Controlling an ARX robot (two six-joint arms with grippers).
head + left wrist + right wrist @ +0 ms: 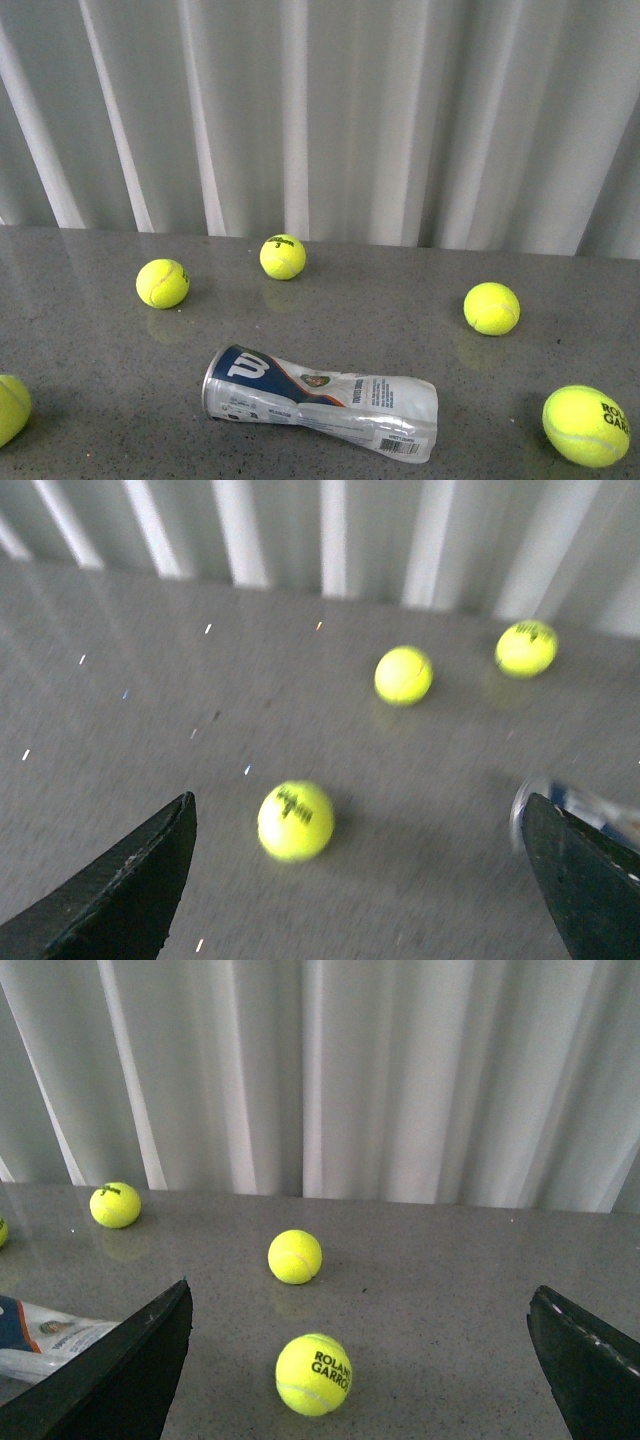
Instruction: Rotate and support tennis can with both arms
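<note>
Front view looks down across the table [100, 380] toward the curtain [400, 120]; both wrist views sit low, close to its surface, facing that curtain, the left one blurred; all three share the tennis can [320, 400]

The left gripper [358, 802] is shown with its jaws set wide apart. A tennis ball [295, 821] is seen on the grey bench [130, 710] ahead of them. A second ball [404, 674] and a third ball [526, 647] lie nearer its far edge. The tennis can [585, 805] is glimpsed, blurred, beside one jaw.

Soft even light, left wrist view perhaps motion-blurred
</note>
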